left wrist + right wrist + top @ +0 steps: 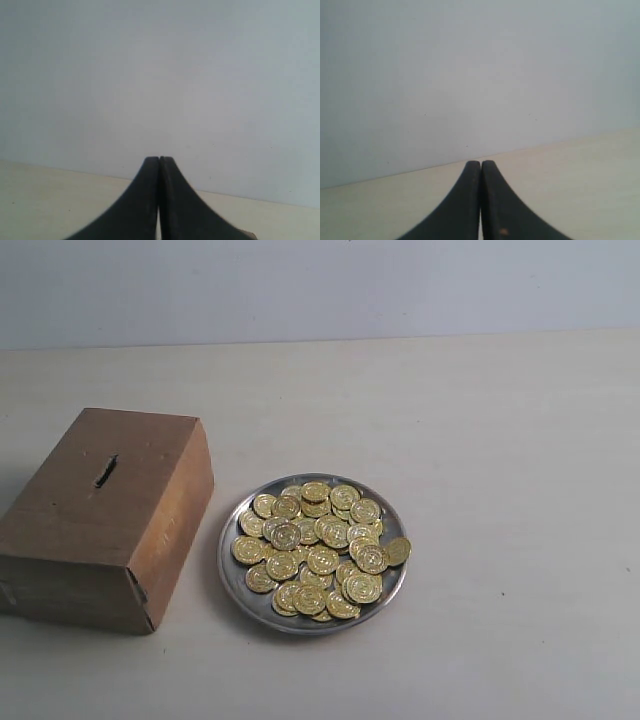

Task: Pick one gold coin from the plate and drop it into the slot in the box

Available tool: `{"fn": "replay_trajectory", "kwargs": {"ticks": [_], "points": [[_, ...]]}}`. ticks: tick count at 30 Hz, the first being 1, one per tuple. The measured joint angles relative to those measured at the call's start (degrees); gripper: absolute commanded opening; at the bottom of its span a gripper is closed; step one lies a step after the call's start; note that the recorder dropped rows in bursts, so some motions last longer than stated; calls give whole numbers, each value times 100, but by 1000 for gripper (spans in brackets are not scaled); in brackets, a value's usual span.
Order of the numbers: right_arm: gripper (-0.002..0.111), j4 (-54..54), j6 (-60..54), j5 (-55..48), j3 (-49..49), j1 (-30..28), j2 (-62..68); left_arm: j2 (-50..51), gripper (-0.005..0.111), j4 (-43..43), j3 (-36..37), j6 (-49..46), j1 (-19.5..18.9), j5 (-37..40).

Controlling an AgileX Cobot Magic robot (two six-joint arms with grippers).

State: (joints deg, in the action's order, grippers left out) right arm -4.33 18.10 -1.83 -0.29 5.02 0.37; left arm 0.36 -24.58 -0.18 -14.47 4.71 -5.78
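A round silver-grey plate [232,565] lies near the middle of the table, heaped with several gold coins [318,548]. Left of it stands the brown cardboard box [100,515], its short dark slot [105,471] cut in the top face. Neither arm shows in the exterior view. In the left wrist view my left gripper [159,160] is shut, its black fingers pressed together with nothing between them, facing the pale wall. My right gripper [481,163] is likewise shut and empty, above bare tabletop. Plate and coins are out of both wrist views; a bit of the box shows at the bottom edge of the left one.
The cream tabletop [480,440] stretches behind and to the right of the plate. A pale grey wall [320,285] closes the far side.
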Motion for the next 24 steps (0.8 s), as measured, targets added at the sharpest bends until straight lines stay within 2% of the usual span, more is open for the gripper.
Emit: {"fn": "replay_trajectory", "kwargs": {"ticks": [9, 13, 18, 24], "points": [[0, 0, 0, 0, 0, -9, 0, 0, 2, 0, 0, 0, 0, 0], [0, 0, 0, 0, 0, -9, 0, 0, 2, 264, 0, -137, 0, 121], [0, 0, 0, 0, 0, -9, 0, 0, 2, 813, 0, -21, 0, 1297], [0, 0, 0, 0, 0, -9, 0, 0, 2, 1545, 0, 846, 0, 2019]]}}
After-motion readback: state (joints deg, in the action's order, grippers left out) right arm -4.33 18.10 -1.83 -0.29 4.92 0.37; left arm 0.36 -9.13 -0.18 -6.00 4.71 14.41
